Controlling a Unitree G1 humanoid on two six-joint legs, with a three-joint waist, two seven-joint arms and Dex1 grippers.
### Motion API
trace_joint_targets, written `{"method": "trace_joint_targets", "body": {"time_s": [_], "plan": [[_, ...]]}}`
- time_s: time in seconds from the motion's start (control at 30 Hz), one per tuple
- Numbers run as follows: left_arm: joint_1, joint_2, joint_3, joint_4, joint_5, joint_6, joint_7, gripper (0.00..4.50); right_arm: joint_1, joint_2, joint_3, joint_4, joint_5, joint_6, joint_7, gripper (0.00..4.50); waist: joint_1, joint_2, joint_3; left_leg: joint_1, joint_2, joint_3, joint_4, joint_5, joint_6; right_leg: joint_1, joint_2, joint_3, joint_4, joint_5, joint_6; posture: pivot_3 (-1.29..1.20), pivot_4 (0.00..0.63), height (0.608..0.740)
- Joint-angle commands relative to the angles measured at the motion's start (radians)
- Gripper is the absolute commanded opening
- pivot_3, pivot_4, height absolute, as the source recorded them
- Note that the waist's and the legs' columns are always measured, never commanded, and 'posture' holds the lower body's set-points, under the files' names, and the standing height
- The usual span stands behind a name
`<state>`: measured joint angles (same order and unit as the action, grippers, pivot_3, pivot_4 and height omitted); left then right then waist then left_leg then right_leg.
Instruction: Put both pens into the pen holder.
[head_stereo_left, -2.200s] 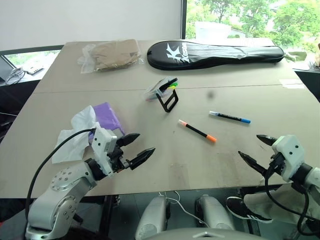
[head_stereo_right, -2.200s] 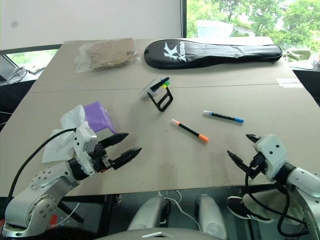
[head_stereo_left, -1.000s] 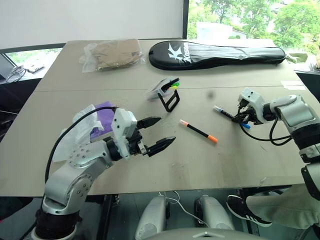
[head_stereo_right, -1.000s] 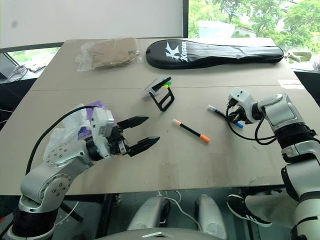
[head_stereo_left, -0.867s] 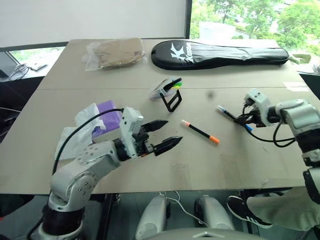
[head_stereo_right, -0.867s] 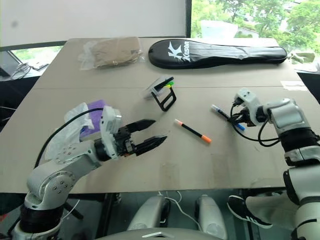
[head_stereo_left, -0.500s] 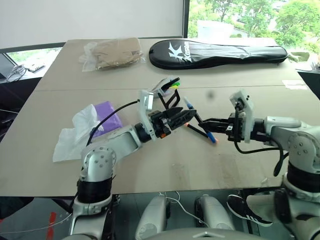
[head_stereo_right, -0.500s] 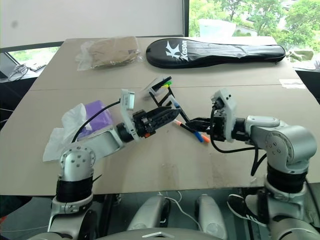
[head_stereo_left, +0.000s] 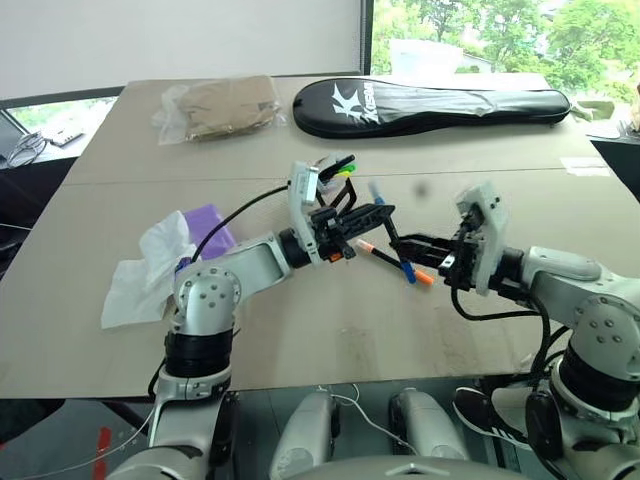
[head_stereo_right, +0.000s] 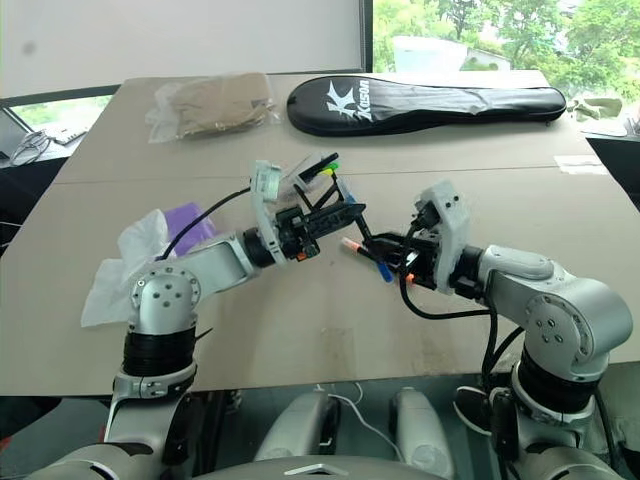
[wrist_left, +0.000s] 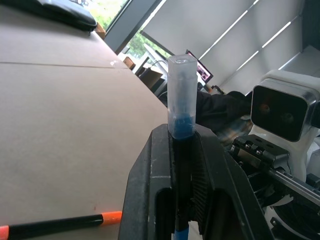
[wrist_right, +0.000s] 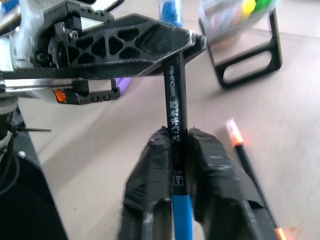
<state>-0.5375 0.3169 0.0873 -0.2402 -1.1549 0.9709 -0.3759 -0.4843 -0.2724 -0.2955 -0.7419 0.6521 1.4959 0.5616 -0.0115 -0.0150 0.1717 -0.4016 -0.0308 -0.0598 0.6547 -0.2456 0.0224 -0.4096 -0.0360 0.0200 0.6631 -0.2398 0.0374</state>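
The blue-and-white pen hangs above the table's middle, held between both grippers. My left gripper is shut on its upper part, just below the clear cap. My right gripper comes from the other side, its two fingers pressed against the pen's lower part near the blue end. The orange-and-pink pen lies flat on the table just under the hands. The clear pen holder rests tilted on its black wire frame just behind the left gripper, with green and yellow markers inside.
A long black racket bag lies along the table's far side. A plastic bag of brown material sits far left. A purple pack and white tissue lie left of my left arm.
My right gripper lifted the blue-and-white pen off the table and carried it to the middle. My left gripper rose to meet it and has shut on the pen's upper part.
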Motion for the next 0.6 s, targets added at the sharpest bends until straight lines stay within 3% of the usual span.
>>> {"method": "trace_joint_targets", "body": {"time_s": [0.03,0.17,0.27,0.33,0.47,0.6], "plan": [[-0.12,0.017,0.099,-0.002,-0.003,-0.079,0.005,0.0,0.053,-0.096,-0.076,-0.114,0.032,-0.129,0.023,2.06,0.006,0.0,0.0,-0.001,0.0,-0.001,0.0,0.0,0.0,0.0,0.0,-0.001,0.0,0.0,0.0,0.0,0.15,0.74],[-0.227,0.026,0.126,-0.025,0.056,-0.148,0.038,0.0,0.165,-0.291,-0.029,-0.156,-0.072,-0.323,0.039,3.92,0.003,-0.001,0.0,-0.001,0.0,0.0,0.0,0.0,0.0,0.0,-0.001,0.0,-0.002,0.0,0.001,0.0,0.15,0.74],[-0.25,0.167,-0.095,-0.08,0.532,-0.422,-0.001,0.0,0.256,-0.392,-0.046,-0.143,-0.092,-0.454,0.105,3.92,-0.001,-0.001,0.001,0.0,-0.001,0.001,-0.001,0.001,-0.001,0.0,-0.001,0.001,-0.002,-0.001,0.001,0.0,0.15,0.74],[-0.232,0.234,-0.217,-0.072,0.766,-0.597,-0.035,0.0,0.305,-0.434,-0.038,-0.132,-0.123,-0.545,0.125,3.92,-0.003,-0.001,0.0,0.002,0.0,0.005,-0.004,0.001,-0.001,0.0,0.001,0.004,-0.002,-0.001,0.001,0.0,0.15,0.74],[-0.18,0.252,-0.317,-0.045,0.976,-0.759,-0.054,0.0,0.358,-0.454,-0.033,-0.108,-0.136,-0.637,0.13,3.92,0.0,-0.001,0.001,0.003,0.001,0.007,-0.005,0.0,0.001,0.0,0.0,0.006,-0.002,-0.001,0.001,0.0,0.15,0.74],[-0.138,0.244,-0.364,-0.027,1.103,-0.785,-0.054,0.0,0.377,-0.477,-0.028,-0.099,-0.144,-0.669,0.122,3.92,0.001,-0.002,0.001,0.002,0.001,0.006,-0.003,-0.001,0.002,0.0,-0.001,0.006,-0.003,-0.001,0.001,0.0,0.15,0.74]]}}
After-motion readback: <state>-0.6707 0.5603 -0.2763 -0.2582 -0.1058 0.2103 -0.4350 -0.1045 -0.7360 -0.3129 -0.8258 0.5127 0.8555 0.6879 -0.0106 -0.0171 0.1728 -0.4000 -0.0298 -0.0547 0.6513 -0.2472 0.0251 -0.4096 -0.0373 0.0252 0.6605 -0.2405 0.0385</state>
